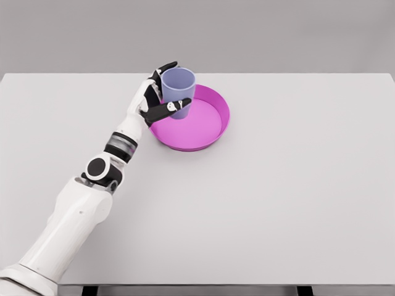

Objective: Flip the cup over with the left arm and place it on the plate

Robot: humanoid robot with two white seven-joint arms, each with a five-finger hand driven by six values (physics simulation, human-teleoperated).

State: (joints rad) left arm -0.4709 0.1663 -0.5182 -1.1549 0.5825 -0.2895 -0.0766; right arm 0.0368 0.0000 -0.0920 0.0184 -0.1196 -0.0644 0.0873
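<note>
A wide, pale grey table (278, 203) fills most of the room in front of me. A magenta plate (213, 132) with a raised rim lies on it, left of the middle and toward the far edge.

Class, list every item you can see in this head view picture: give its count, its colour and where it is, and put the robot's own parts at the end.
cup: one, pale blue-violet, upright with its mouth up, over the left part of the plate, held in the left hand
plate: one, magenta, round with a raised rim, on the table behind the middle, left of centre
table: one, light grey, fills most of the view
left hand: one, black and white, fingers wrapped around the cup
left arm: one, white with black joints, comes in from the lower left corner
right arm: not in view
</note>
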